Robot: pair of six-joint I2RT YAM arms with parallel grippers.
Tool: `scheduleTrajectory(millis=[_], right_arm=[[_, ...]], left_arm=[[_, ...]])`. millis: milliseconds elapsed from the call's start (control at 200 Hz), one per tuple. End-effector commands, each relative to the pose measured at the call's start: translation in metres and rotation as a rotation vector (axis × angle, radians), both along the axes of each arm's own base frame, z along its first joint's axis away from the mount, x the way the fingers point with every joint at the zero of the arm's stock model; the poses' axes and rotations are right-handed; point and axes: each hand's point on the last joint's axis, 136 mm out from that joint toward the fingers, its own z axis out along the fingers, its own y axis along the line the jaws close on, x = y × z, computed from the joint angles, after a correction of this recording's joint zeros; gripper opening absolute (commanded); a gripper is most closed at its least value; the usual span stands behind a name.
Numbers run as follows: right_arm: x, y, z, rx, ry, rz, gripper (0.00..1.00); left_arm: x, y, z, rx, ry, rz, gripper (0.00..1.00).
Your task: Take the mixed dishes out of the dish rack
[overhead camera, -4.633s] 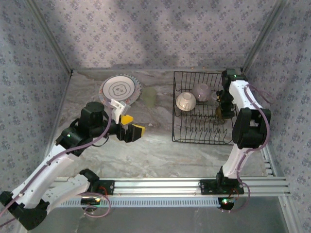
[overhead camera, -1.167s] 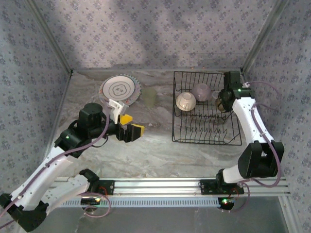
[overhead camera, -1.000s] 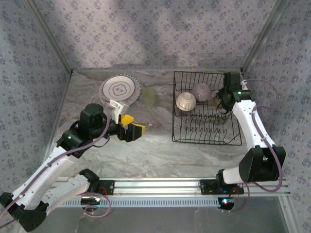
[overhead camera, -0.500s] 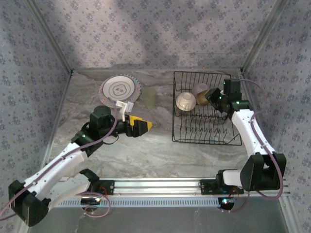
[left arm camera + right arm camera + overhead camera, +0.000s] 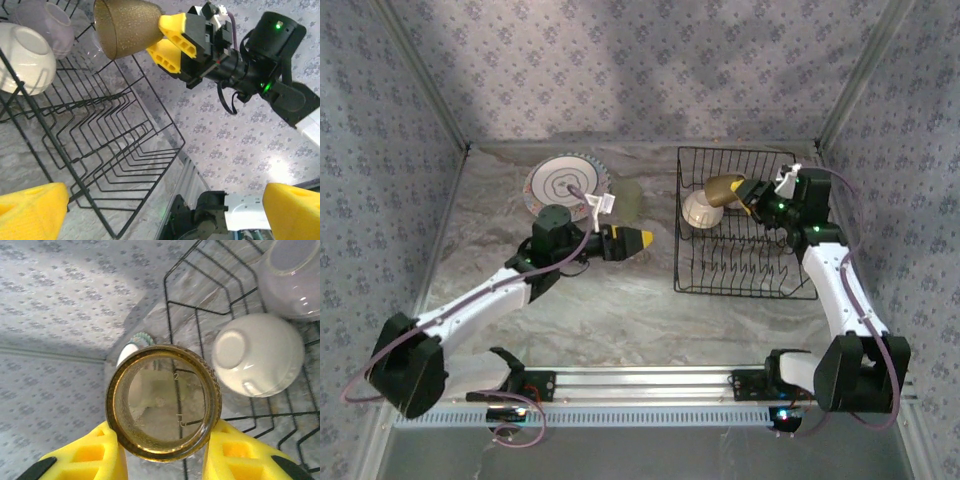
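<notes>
**Desk:** What is gripped by the right claw (image 5: pixel 745 190)?

**Photographer:** A gold-tinted glass cup (image 5: pixel 722 187) is clamped at its base between the yellow fingers. It is tipped on its side, with the mouth turned toward the left of the frame. The cup is held in the air over the far end of the dish rack (image 5: pixel 735 265), at upper right of the overhead view.

**Desk:** What is seen inside the rack?

**Photographer:** A white bowl (image 5: pixel 701 210) is seen base up at the rack's far left corner, just below the cup in the frame. A pale lilac bowl (image 5: pixel 295 275) is seen beside it in the wrist views.

**Desk:** And the left claw (image 5: pixel 642 240)?

**Photographer:** It is held wide open above the marbled surface (image 5: pixel 620 300) at centre frame, left of the rack. A grey-ringed plate (image 5: pixel 566 184) and a pale green cup (image 5: pixel 627 197) are set on the surface at upper left.
</notes>
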Motion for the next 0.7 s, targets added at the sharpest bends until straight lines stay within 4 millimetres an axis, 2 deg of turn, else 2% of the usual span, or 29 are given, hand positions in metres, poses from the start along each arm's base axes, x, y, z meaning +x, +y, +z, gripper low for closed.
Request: scheduleTrajectory(millis=[0, 205, 450, 695], right_arm=[[-0.016, 0.017, 0.032, 0.09, -0.098, 0.105, 0.33], [-0.031, 0.024, 0.044, 0.154, -0.146, 0.14, 0.33], [-0.05, 0.037, 0.047, 0.211, -0.161, 0.193, 0.33], [-0.064, 0.05, 0.05, 0.222, -0.171, 0.233, 0.34]], left_arm=[[0.007, -0.015, 0.038, -0.114, -0.078, -0.054, 0.99], [0.024, -0.034, 0.045, -0.173, -0.072, -0.096, 0.94], [0.039, -0.052, 0.056, -0.251, -0.047, -0.145, 0.91], [0.046, -0.07, 0.066, -0.281, -0.047, -0.187, 0.9]])
